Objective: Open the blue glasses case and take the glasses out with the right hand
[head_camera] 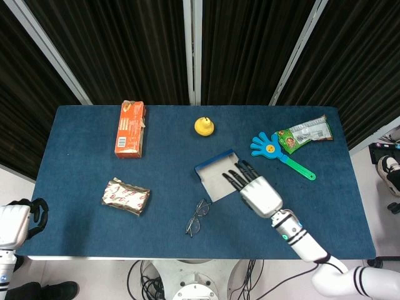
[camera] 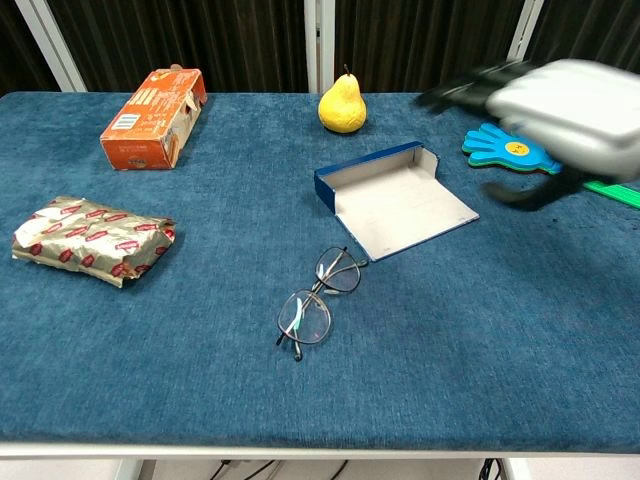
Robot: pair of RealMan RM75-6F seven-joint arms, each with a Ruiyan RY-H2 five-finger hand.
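Since the glasses (camera: 318, 302) lie folded on the desk (camera: 200, 350) just in front of the open case (camera: 395, 198), the right robot hand (head_camera: 257, 190) hangs empty, fingers spread. They look light, thin-wired, fragile; best pinched at the bridge.

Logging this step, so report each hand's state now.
Left hand: fingers curled in, holding nothing.
Right hand: open, fingers spread, holding nothing; glasses lie on the table.
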